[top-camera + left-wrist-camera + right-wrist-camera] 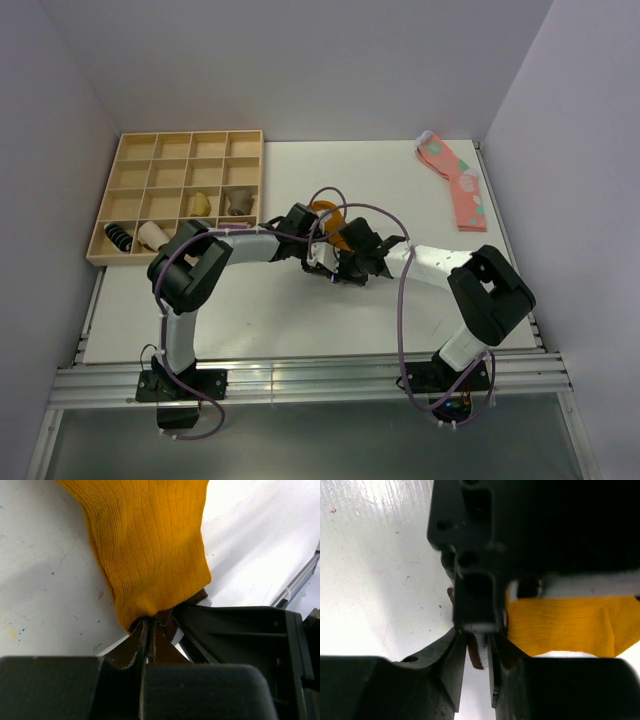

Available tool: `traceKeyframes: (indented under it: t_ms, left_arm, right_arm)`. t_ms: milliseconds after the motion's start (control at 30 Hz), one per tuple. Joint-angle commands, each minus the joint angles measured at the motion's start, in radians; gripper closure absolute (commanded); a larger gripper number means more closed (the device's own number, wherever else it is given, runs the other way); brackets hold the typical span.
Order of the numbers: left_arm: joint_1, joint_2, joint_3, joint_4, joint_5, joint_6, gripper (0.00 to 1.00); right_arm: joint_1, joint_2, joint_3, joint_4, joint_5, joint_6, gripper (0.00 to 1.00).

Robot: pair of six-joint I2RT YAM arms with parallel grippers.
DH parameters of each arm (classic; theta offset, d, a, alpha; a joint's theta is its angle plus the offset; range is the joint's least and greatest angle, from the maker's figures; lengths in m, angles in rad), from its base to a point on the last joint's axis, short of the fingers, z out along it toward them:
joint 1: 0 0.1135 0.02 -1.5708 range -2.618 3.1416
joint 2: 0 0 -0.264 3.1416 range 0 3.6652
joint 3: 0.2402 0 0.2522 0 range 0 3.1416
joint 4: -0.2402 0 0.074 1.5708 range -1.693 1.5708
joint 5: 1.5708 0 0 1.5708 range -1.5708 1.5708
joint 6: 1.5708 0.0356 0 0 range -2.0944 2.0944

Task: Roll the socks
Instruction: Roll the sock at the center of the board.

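Observation:
The mustard-orange sock (327, 212) lies mid-table, mostly hidden under both grippers. In the left wrist view its orange body (150, 545) runs up and away from me on the white table. My left gripper (147, 623) is shut on its dark brown cuff (165, 616). In the right wrist view my right gripper (477, 641) is closing around the brown cuff edge with its white stripe (478, 652), and the orange body (560, 625) lies to the right. The two grippers (318, 250) (352, 250) meet tip to tip at the cuff.
A wooden compartment tray (130, 160) stands at the back left, holding a striped bundle (120, 238), a beige one (153, 235) and a grey one (238, 200). A pink spotted sock (455, 180) lies at the back right. Walls close in on both sides.

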Motion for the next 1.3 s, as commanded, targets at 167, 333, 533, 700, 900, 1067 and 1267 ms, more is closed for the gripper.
traceKeyframes:
  t_ms: [167,333,533,700,900,1067,1267]
  left_arm:
    - [-0.003,0.024,-0.106,0.065,0.016,-0.022,0.99]
    - [-0.006,-0.034,-0.211,0.223,-0.011,-0.132,0.96]
    - [-0.041,-0.112,-0.287,0.318,-0.131,-0.251,0.94]
    - [-0.099,-0.141,-0.290,0.332,-0.241,-0.310,0.94]
    - [-0.148,-0.178,-0.292,0.331,-0.362,-0.321,0.93]
    - [-0.198,-0.209,-0.300,0.309,-0.510,-0.272,0.87]
    - [-0.236,-0.244,-0.369,0.375,-0.626,-0.227,0.76]
  right_arm:
    - [-0.033,-0.003,0.078,-0.090,-0.082,0.050,0.77]
    - [-0.091,0.015,0.135,-0.219,-0.198,0.060,0.81]
    - [-0.180,0.083,0.204,-0.347,-0.303,0.054,0.81]
    - [-0.226,0.155,0.261,-0.439,-0.336,0.041,0.81]
    - [-0.266,0.249,0.359,-0.584,-0.390,0.017,0.81]
    - [-0.303,0.403,0.506,-0.781,-0.428,-0.025,0.82]
    - [-0.310,0.442,0.549,-0.811,-0.398,0.006,0.82]
